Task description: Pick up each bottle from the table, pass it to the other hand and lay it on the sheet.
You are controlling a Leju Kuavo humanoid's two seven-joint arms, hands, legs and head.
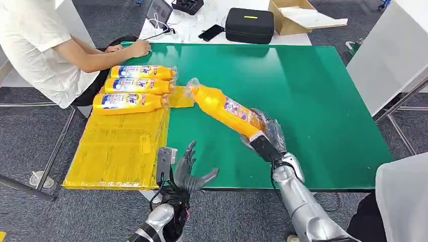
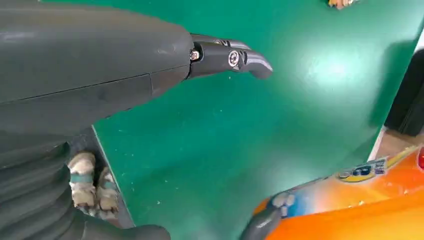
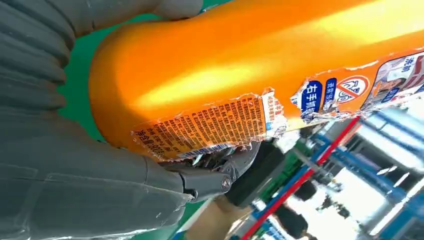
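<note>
We see an orange bottle (image 1: pixel 224 109) held up in the air over the green table (image 1: pixel 313 101). It is tilted, with its clear cap end pointing up and away toward the yellow sheet (image 1: pixel 118 146), and its bottom end sits in the robot's right hand (image 1: pixel 262 135). The right hand grips the bottle tight around its lower part. In the right wrist view we see the bottle (image 3: pixel 250 65) very close, with its torn label, and the grey thumb and dark fingers (image 3: pixel 210 180) wrapped around it.

The left hand (image 1: pixel 188 171) is near the front edge of the table, just beside the sheet. Its fingers are spread apart and point up, and it holds nothing. It is apart from the bottle, lower and nearer to the robot. In the left wrist view we see two dark fingers (image 2: pixel 230 59) stretched out over the green table, and part of the orange bottle (image 2: pixel 360 205) in the corner.

Three more bottles (image 1: pixel 136 85) lie on their sides on the far end of the yellow sheet, side by side and touching. The sheet hangs over the left side of the table.

A person (image 1: pixel 45 45) in a white shirt sits at the far left corner, with one hand (image 1: pixel 137 48) resting on the table near the three bottles. Behind the table we see a black case (image 1: pixel 249 24) and a cardboard box (image 1: pixel 298 16) on a white surface.
</note>
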